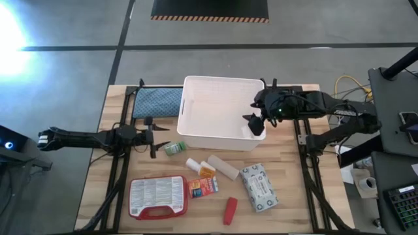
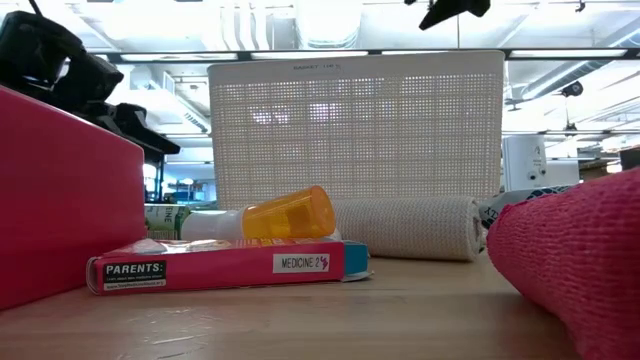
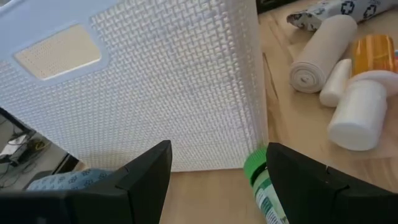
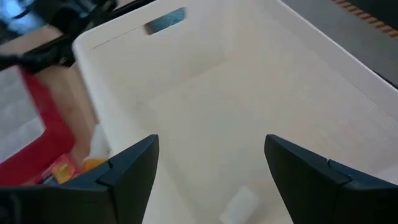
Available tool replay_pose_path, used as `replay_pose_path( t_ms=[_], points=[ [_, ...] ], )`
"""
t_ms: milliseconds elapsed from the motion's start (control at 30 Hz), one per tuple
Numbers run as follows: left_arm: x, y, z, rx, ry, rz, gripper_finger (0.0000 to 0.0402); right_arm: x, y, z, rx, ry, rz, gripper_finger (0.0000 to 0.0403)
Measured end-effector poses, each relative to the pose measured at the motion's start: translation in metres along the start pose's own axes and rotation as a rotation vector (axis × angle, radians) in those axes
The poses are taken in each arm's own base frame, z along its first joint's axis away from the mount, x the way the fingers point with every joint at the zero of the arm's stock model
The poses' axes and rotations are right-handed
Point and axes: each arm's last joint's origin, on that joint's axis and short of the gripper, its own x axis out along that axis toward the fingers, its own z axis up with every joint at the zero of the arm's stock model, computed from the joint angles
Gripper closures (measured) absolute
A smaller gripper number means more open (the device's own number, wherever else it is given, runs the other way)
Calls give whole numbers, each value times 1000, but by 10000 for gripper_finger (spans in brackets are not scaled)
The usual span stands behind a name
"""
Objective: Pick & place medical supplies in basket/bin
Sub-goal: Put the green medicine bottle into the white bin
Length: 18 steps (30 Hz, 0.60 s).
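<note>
A: Where are the supplies now?

B: Most of them lie on the table [image 1: 117, 209] in front of the white bin [image 1: 222, 85]. The green bottle [image 1: 174, 148] lies on its side just beside the bin's front left corner. Then come a white bottle [image 1: 194, 164], an orange vial [image 1: 206, 170] and the beige roll [image 1: 223, 168]. Nearer the front edge are the red case [image 1: 158, 197], the orange-red box [image 1: 203, 187], the red tube [image 1: 230, 210] and the grey-white soft pack [image 1: 258, 188]. The blue-grey cloth [image 1: 157, 101] is at the bin's left and is not part of the job.

A: And the grippers?

B: The right gripper [image 1: 256, 124] hangs over the bin's front right corner with its fingers spread and nothing between them. In its wrist view a small white thing [image 4: 239, 202] lies on the bin floor below; I cannot tell what it is. The left gripper [image 1: 152, 137] is low, near the green bottle, with its fingers also apart and empty.

A: So which step is in hand?

B: I judge the left arm is going for the green bottle. The bottle is round and lies close to the bin wall, so one finger should go down on each side of the body, not the cap. It should close gently, because the bottle may roll against the bin. After that, lift it well clear of the rim before moving over.
</note>
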Motion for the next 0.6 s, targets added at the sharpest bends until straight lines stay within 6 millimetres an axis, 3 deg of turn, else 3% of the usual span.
replay_pose_path(
  t_ms=[133, 167, 433, 600],
  points=[
    [0, 1, 2, -10, -21, 7, 160, 4, 1, -1, 66, -19, -10, 128],
    [0, 1, 5, -82, -56, 6, 160, 5, 1, -1, 77, -20, -9, 129],
    [-3, 7, 23, -1245, -169, -112, 160, 6, 0, -1, 151, -29, -21, 134],
    [-4, 10, 25, -1400, -204, -50, 160, 6, -1, -1, 141, -38, -37, 131]
  ],
)
